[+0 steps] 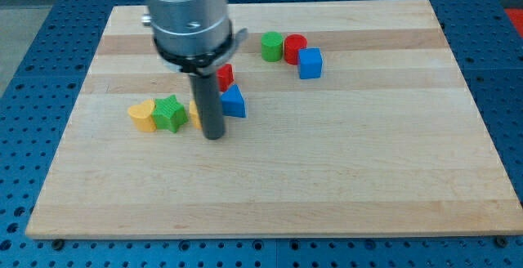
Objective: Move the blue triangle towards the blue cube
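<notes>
The blue triangle (234,103) lies near the board's middle, just below a red block (225,77). The blue cube (310,63) sits up and to the view's right of it, next to a red cylinder (294,48) and a green cylinder (272,46). My tip (213,136) is on the board just to the view's left of and slightly below the blue triangle, close to its lower left edge. The rod hides part of a yellow block (195,114) behind it.
A yellow heart-shaped block (142,114) and a green star block (170,113) lie side by side to the view's left of my tip. The wooden board (327,178) rests on a blue perforated table.
</notes>
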